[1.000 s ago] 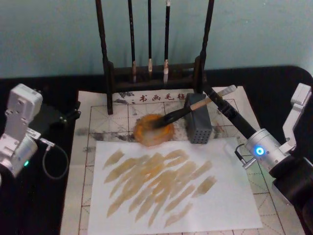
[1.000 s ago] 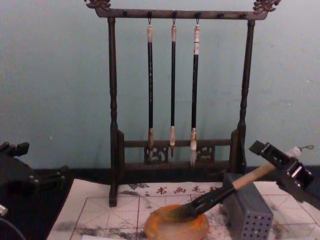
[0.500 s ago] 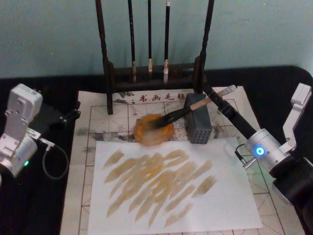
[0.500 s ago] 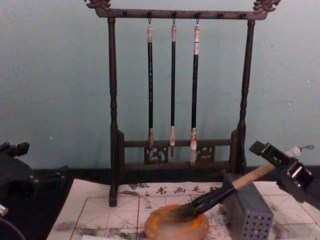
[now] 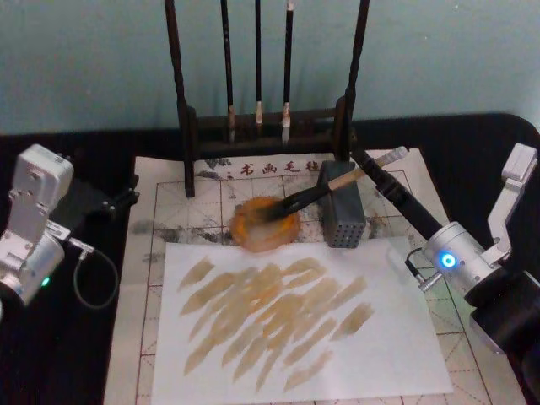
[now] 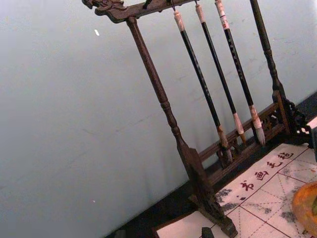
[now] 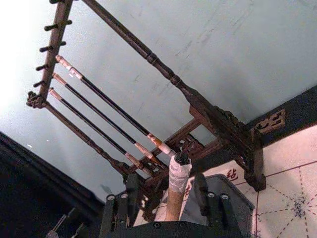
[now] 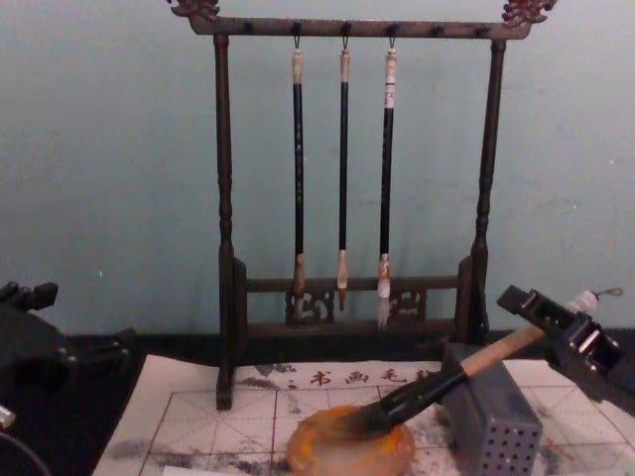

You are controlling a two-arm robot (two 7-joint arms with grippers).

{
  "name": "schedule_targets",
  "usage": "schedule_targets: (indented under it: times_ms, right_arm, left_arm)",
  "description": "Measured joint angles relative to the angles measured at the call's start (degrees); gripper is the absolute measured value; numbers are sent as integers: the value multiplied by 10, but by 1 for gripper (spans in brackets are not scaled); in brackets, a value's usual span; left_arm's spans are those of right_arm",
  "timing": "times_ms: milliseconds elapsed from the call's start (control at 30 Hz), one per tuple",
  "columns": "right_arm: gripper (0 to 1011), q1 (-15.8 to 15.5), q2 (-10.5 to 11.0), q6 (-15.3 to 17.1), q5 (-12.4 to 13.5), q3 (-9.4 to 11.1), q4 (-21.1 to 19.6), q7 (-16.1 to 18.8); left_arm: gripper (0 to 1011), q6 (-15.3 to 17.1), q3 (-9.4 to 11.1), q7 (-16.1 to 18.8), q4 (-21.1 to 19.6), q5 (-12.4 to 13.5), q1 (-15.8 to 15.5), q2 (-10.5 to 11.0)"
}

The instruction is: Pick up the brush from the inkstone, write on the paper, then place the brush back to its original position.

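Rack (image 5: 266, 139) behind inkstone (image 5: 245, 240), grey block (image 5: 342, 221) just beside; open white sheet (image 5: 384, 354) in front.

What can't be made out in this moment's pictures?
Brush bristles: chest view, tip behind the inkstone rim.
Most of brush handle: right wrist view, behind the right gripper body.
Paper: head view, near edge cut off, middle under white sheet.
Left gripper: head view, dark against black table.

wall (image 8: 109, 149): plain pale blue-green, few small marks | table (image 5: 472, 143): black top | rack (image 8: 223, 198): dark wood, near wall | light: soft, even
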Motion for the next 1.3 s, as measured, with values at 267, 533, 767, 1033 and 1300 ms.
schedule_targets:
  times_ms: [267,533,767,1033,1300]
  right_arm:
    - [544,0,0,0,0,0,0,0]
    - [261,0,0,0,0,0,0,0]
    - [177,0,0,0,0,0,0,0]
    - [177,0,0,0,0,0,0,0]
    - [177,0,1,0,0,-1,0,2]
  left_arm:
    - [1001,0,0,0,0,0,0,0]
    - [1001,0,0,0,0,0,0,0]
    - [1001,0,0,0,0,0,0,0]
    - [1001,0,0,0,0,0,0,0]
    - [1001,0,0,0,0,0,0,0]
